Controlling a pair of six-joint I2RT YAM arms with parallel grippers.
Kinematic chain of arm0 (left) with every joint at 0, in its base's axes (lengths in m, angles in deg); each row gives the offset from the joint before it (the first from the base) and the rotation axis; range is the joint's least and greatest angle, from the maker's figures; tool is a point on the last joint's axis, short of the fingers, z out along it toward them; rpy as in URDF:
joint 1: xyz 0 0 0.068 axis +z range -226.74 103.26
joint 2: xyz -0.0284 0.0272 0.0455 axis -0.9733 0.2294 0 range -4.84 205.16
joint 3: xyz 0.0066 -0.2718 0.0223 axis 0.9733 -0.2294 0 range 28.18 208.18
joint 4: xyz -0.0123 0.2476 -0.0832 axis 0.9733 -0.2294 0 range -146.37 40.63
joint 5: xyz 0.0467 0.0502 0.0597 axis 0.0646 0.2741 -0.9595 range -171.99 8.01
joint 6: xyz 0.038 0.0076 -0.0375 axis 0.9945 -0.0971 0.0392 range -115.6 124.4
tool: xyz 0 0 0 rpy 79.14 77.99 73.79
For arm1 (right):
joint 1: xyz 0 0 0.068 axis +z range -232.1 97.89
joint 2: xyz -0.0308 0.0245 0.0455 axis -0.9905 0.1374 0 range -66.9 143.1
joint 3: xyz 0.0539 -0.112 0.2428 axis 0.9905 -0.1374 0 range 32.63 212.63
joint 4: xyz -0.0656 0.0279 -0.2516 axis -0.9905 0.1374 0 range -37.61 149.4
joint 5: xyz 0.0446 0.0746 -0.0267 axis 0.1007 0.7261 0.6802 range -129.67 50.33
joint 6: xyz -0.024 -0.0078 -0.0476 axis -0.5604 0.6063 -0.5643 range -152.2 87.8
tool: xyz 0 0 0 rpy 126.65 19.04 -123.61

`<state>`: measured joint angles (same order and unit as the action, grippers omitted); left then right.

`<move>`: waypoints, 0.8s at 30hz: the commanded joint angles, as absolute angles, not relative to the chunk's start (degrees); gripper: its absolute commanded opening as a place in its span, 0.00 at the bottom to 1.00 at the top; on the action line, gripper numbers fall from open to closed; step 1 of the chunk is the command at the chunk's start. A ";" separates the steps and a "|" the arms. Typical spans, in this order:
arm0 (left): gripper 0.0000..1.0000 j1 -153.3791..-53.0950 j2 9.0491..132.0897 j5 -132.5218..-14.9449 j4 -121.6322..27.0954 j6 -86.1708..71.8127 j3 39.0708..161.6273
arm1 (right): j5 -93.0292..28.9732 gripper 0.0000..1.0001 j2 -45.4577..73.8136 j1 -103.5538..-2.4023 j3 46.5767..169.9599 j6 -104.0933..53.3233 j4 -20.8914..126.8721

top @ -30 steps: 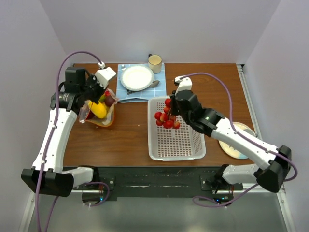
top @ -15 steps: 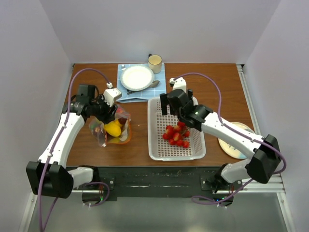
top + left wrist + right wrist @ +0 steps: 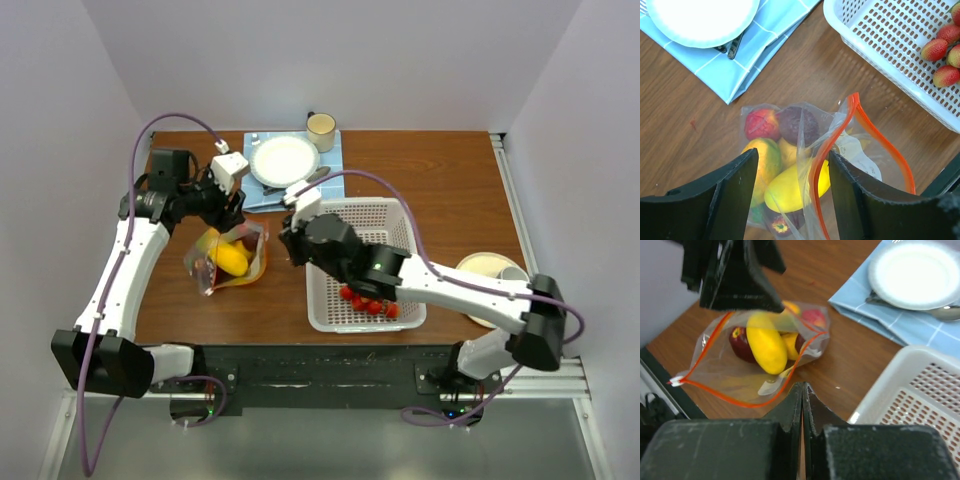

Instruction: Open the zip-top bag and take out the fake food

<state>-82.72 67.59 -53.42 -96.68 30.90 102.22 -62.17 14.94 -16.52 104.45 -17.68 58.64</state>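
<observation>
Top external: fixed, high behind near edge, tilted down over whole table (image 3: pixel 440 180). Left wrist: close above zip-top bag (image 3: pixel 840 145), facing almost straight down. Right wrist: near, oblique, from white basket (image 3: pixel 400 225) side toward bag. Shared across all three: bag, basket, plate (image 3: pixel 284 160).

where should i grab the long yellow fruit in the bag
Probably across the narrow middle of the long yellow plastic fruit, entering through the open orange-edged mouth of the clear zip-top bag, facing the white mesh basket; it lies uppermost, sides exposed.
</observation>
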 commanded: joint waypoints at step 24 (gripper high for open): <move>0.80 -54.94 88.49 -40.78 -93.14 36.30 101.40 | -54.87 0.52 39.53 -12.94 113.50 -23.85 50.82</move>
